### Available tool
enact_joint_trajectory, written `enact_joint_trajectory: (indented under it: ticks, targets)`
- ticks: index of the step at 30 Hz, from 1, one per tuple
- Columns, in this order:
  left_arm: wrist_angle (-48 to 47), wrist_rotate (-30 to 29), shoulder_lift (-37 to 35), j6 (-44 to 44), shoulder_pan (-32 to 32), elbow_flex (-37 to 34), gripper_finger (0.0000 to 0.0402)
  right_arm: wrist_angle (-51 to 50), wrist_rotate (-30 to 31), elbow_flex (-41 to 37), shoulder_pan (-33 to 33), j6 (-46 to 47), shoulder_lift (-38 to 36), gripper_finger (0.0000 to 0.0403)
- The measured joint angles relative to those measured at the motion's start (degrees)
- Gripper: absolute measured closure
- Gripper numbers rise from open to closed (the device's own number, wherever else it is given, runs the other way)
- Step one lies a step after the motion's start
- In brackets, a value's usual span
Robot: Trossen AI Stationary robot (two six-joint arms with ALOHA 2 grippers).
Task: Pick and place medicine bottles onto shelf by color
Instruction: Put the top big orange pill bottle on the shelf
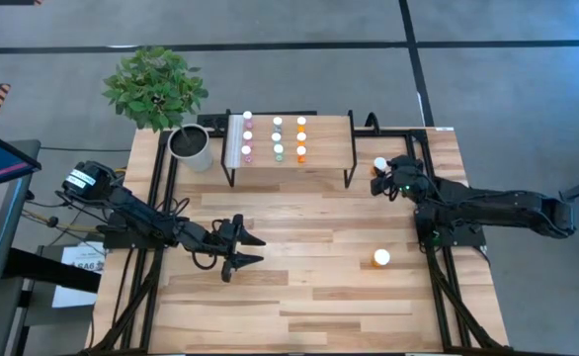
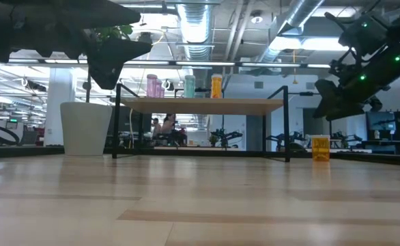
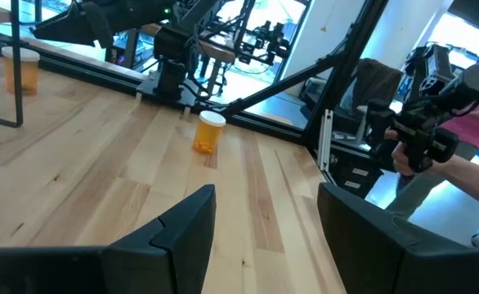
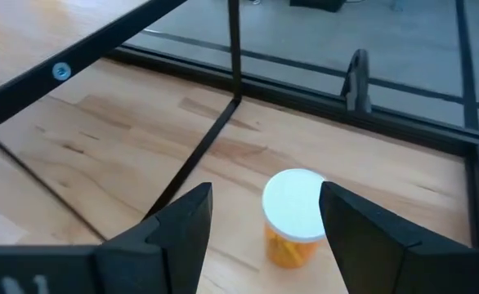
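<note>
From above, the pale wood worktop [image 1: 299,297] spreads under both my arms, the shelf [image 1: 324,133] standing at its far edge beside a grey-white plant pot [image 1: 193,147]. On the shelf the overhead view counts three rows of small white-capped bottles [image 1: 277,137], pink, teal and orange, where the level view shows only a few tops bunched over the shelf's edge. My left pincer [image 1: 247,249] hangs over the worktop's middle, fingers half open and holding nothing; its own wrist camera confirms the gap and also catches a person's hand [image 3: 403,151] with a dark device beyond the worktop, unseen from overhead. My right pincer [image 1: 381,178] is off the shelf's right end, fingers parted, poised over a larger orange bottle [image 4: 293,217] that stands upright between them in the wrist view; whether they touch it I cannot tell. A second large orange bottle [image 1: 381,258] stands alone on the worktop nearer the front, well apart from both pincers.
</note>
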Motion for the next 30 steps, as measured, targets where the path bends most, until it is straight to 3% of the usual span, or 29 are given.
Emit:
enact_joint_trajectory:
  ticks: [8,17,30]
  targets:
    - [0.0,-0.7,0.0,0.0,0.0,0.0,0.0198,-0.2,-6.7,0.0,-3.1,0.0,0.5,0.0108]
    - [0.0,-1.1,0.0,0.4,0.0,0.0,0.0198,1.9,-6.8,0.0,-5.7,3.5,3.3,0.0038]
    - [-0.2,-1.2,0.0,0.5,0.0,0.0,0.0198,13.2,-6.7,0.0,-10.6,1.3,15.3,0.0030]
